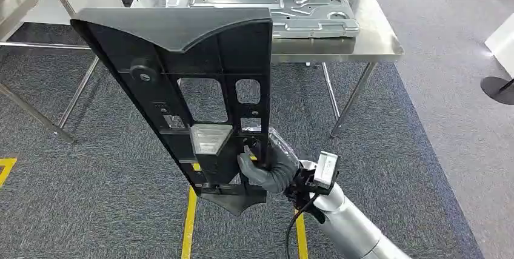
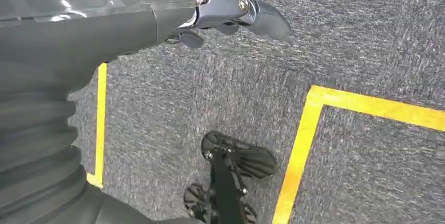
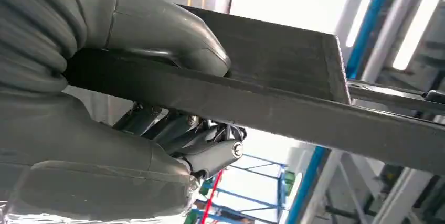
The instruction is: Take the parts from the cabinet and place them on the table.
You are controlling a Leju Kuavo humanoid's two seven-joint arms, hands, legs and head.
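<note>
Standing well ahead of the right hand, a steel table already bears a grey stamped metal plate, and bare steel is left beside it, probably as the drop spot. Held upright between hand and table is a long black plastic panel, gripped at its lower end, likely so that its length is kept off the carpet while it is carried. Ribs, rectangular cut-outs, a round boss and a curved top flange are seen on it. In the right wrist view the panel's edge is clamped between thumb and fingers. The left hand is hung over the carpet, nothing held; whether its fingers are spread cannot be told.
</note>
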